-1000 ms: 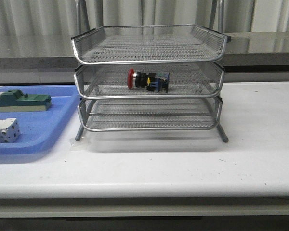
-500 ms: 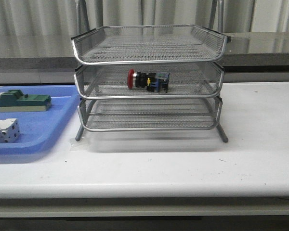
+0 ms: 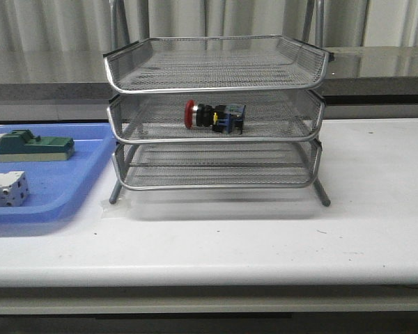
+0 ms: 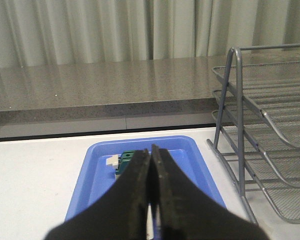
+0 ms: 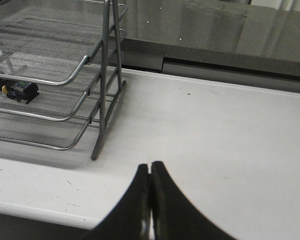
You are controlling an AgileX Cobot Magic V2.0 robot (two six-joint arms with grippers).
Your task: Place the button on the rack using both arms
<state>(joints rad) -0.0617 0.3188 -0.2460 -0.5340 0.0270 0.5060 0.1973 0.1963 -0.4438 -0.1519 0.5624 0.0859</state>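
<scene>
The button (image 3: pixel 214 115), red head to the left, lies on its side in the middle tier of the silver wire rack (image 3: pixel 216 73). It also shows in the right wrist view (image 5: pixel 15 90) inside the rack (image 5: pixel 65 80). My left gripper (image 4: pixel 150 150) is shut and empty, held above the blue tray, with the rack (image 4: pixel 260 145) off to one side. My right gripper (image 5: pixel 150 166) is shut and empty above the bare white table, apart from the rack. Neither arm shows in the front view.
A flat blue tray (image 3: pixel 56 188) lies left of the rack and holds a green block (image 3: pixel 35 146) and a white-grey block (image 3: pixel 5 189). The tray (image 4: pixel 190 150) and green block (image 4: pixel 125 161) show in the left wrist view. A grey counter ledge runs behind the table.
</scene>
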